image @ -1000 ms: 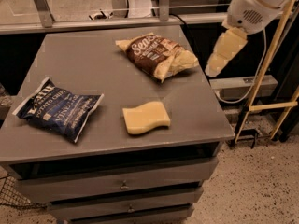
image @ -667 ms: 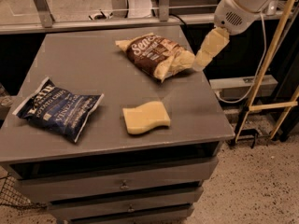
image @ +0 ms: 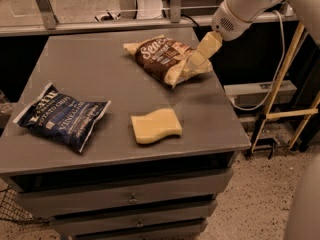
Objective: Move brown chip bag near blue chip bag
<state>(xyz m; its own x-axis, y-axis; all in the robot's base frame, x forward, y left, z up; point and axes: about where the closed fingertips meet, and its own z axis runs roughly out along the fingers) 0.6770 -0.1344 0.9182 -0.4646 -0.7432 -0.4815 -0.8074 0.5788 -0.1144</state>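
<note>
Blue chip bag point(image: 62, 116): it lies flat on the left side of the gray table point(image: 100, 64), close to the left edge and the front edge.
Yellow sponge point(image: 156, 125): it lies near the front, in the middle, well apart from both bags.
Brown chip bag point(image: 162, 59): it lies at the back right of the table, well apart from the blue chip bag.
Gripper point(image: 196, 61): it comes down from the top right and sits at the right end of the brown chip bag. I cannot tell how wide it is open, or if it has hold of the bag.
What could go wrong on the left: a big push could knock the blue chip bag off the left edge.
What could go wrong in the middle: a low, dragged bag could bump the sponge and shove it off the front.
What could go wrong on the right: the crinkly bag could slip from a weak pinch on its end and fall off the right edge.
Open room: there is bare table behind the blue chip bag and behind the sponge. That looks like the safest way across.
</note>
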